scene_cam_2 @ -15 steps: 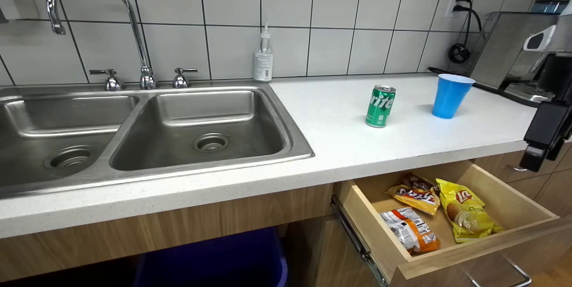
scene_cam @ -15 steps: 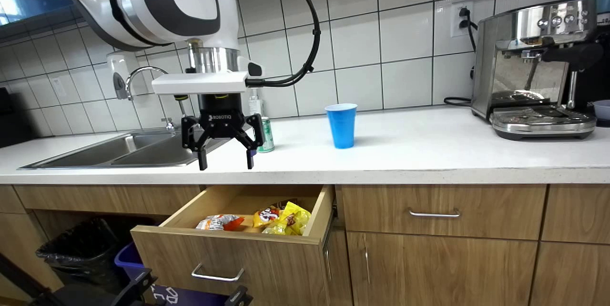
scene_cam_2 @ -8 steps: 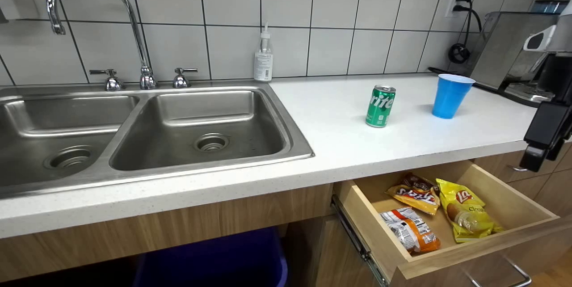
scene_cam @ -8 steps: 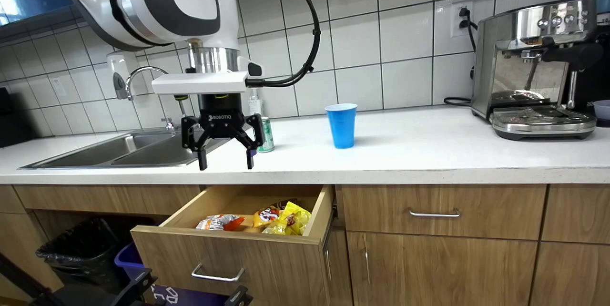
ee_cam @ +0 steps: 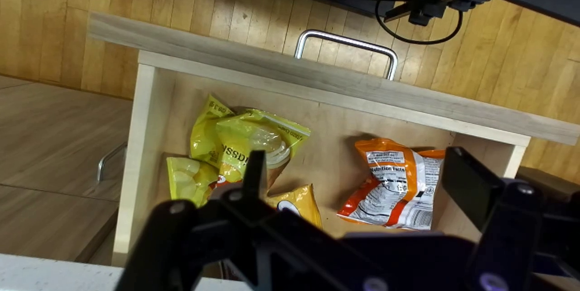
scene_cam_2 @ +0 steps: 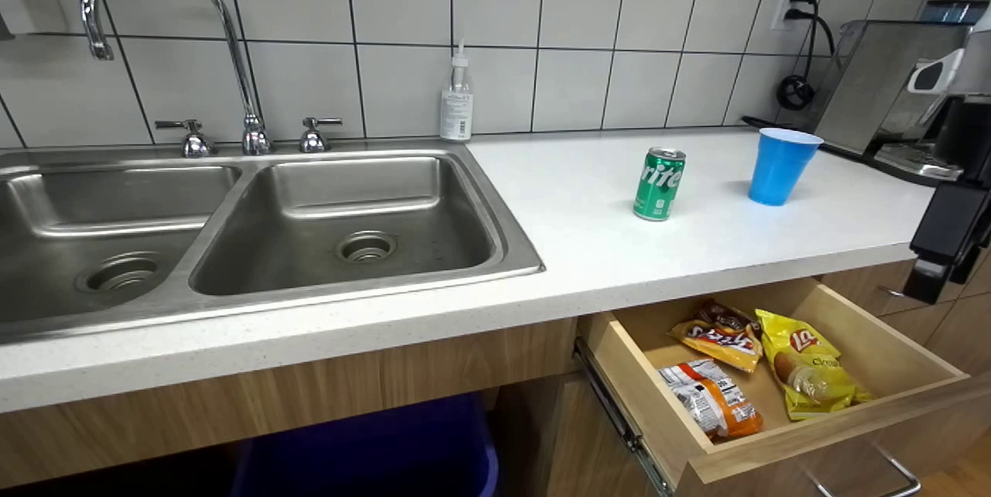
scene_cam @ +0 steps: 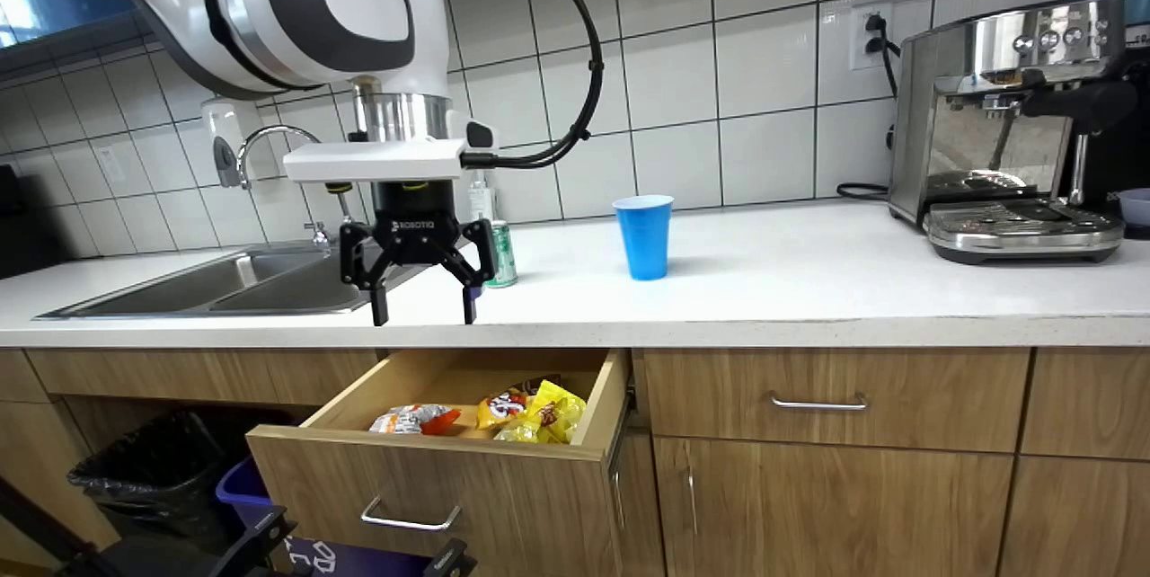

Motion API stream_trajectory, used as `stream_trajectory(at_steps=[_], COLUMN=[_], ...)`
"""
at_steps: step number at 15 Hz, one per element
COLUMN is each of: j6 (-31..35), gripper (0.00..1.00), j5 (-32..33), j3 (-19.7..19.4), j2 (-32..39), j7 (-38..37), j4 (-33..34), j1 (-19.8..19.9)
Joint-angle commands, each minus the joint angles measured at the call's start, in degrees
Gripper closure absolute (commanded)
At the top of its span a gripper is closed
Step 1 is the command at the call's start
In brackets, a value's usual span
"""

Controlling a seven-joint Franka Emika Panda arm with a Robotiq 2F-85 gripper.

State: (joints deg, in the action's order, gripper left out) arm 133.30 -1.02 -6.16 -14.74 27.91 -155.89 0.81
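Note:
My gripper (scene_cam: 424,320) points straight down, open and empty, above the pulled-out drawer (scene_cam: 431,487). In the wrist view the gripper (ee_cam: 355,157) has its fingers wide apart. Beyond and between them lies an orange and white snack bag (ee_cam: 394,182) with its label side up, on the drawer floor. It also shows in both exterior views (scene_cam: 409,420) (scene_cam_2: 712,396). A yellow chip bag (scene_cam_2: 805,365) and a yellow-orange candy bag (scene_cam_2: 720,342) lie beside it; a finger partly covers them in the wrist view. A brown packet (scene_cam_2: 724,315) lies behind the candy bag.
A green can (scene_cam_2: 660,183) and a blue cup (scene_cam_2: 782,164) stand on the white counter (scene_cam_2: 588,226), whose front edge overhangs the drawer. The sink (scene_cam_2: 519,249) is to one side, an espresso machine (scene_cam: 1006,128) to the other. Bins (scene_cam: 153,469) stand below the counter.
My gripper has moved down slightly and a touch leftward in an exterior view, staying open. The drawer, bags, can and cup have not moved.

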Motion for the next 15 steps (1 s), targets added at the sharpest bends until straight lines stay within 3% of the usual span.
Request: stream_trajectory(at_steps=[1, 5, 6, 15], j6=[-0.9, -0.7, -1.2, 0.2], gripper=[0.0, 0.0, 0.0, 0.0], j5=[0.2, 1.9, 1.9, 1.4], j3=[0.3, 1.5, 1.7, 3.2], j2=[-2.8, -3.6, -1.4, -0.6], j7=[-2.7, -6.5, -7.3, -10.6], j4=[-2.7, -5.7, -3.3, -3.3], j1=[-0.2, -0.1, -0.2, -1.6])
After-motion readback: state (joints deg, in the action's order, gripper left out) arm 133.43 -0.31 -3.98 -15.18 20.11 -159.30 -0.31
